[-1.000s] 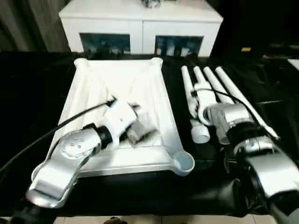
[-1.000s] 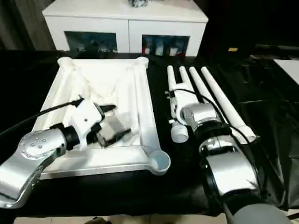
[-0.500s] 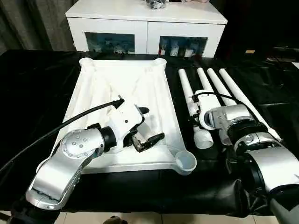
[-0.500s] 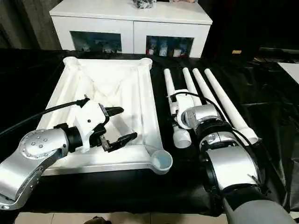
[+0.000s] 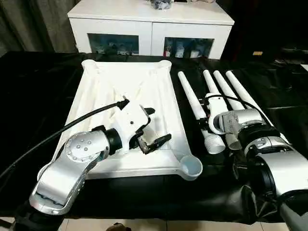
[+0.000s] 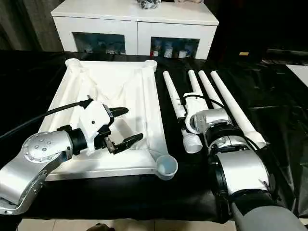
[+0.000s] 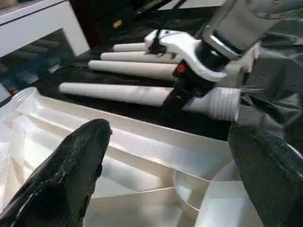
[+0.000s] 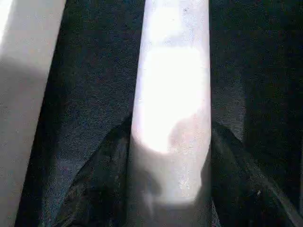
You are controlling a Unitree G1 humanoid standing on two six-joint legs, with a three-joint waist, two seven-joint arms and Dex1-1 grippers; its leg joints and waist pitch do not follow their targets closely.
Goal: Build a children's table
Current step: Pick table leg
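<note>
From the head cameras, I've got my left arm reaching in across the near end of the table top, left claw spread wide above the ribbed underside. One top, lying upside down on the black worktop, with a white cabinet behind it. Four legs beside it, on my right; my right arm bends down over the innermost leg, right claw on it near its threaded end.

Left wrist camera: both black fingers far apart, rim and corner socket below, right claw on that leg beyond.

Right wrist camera: the leg sits between my fingers, pressed against both sides.
</note>
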